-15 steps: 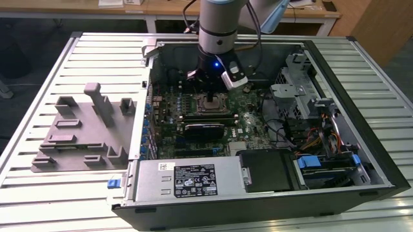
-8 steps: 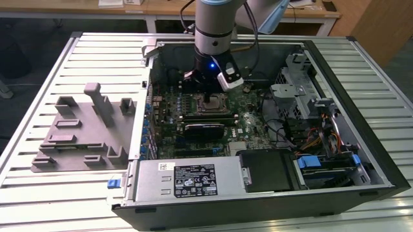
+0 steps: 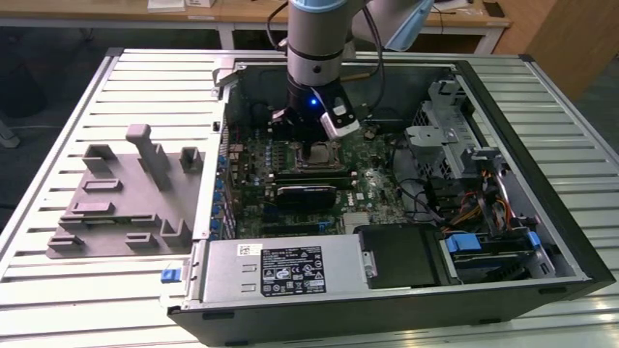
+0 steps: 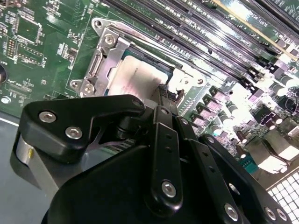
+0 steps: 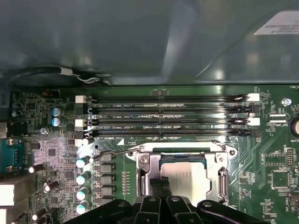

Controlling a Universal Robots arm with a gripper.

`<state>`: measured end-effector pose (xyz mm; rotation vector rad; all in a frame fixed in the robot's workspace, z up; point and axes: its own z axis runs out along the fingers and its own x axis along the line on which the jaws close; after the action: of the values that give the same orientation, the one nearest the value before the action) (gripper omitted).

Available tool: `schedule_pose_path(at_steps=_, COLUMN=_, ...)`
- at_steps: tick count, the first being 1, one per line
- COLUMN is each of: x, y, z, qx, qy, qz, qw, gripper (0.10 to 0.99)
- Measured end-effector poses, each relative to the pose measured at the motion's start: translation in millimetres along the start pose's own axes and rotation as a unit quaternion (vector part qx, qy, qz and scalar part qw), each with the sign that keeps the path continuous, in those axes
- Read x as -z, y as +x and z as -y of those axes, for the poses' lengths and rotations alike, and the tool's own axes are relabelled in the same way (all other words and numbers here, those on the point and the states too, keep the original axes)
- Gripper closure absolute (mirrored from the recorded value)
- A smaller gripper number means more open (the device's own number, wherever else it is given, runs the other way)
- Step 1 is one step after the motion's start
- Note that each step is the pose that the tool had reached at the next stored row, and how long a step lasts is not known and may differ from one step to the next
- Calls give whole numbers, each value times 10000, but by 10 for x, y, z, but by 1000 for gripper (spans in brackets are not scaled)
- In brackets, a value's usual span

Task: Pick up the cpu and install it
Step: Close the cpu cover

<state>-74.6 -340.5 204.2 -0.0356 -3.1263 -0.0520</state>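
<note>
My gripper (image 5: 160, 181) sits nearest in the first wrist view, jaws together with nothing between them, tips at the near edge of the cpu (image 5: 184, 173). The cpu lies flat inside the open socket frame (image 5: 220, 179). I judge seating is the step in hand; it calls for a level chip, square to the frame. Beyond run the memory slots (image 5: 163, 116), then the case wall (image 5: 140, 42).

A pale ribbed desk (image 3: 145, 80) carries two things: an open black computer case (image 3: 406, 315) lying on its side, and just beside it, toward the exterior view's left, a grey moulded fixture block (image 3: 106, 217) with upright pegs
</note>
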Motion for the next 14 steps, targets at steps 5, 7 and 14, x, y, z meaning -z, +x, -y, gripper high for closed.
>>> schedule_pose_path(at_steps=5, x=-5, y=-34, z=-2, qx=-3, qy=-1, qz=1, qw=10000, gripper=980)
schedule_pose_path(at_steps=7, x=-4, y=-67, z=-3, qx=-3, qy=0, qz=0, qw=10000, gripper=980)
schedule_pose_path(at_steps=14, x=4, y=-132, z=-5, qx=-3, qy=1, qz=0, qw=10000, gripper=980)
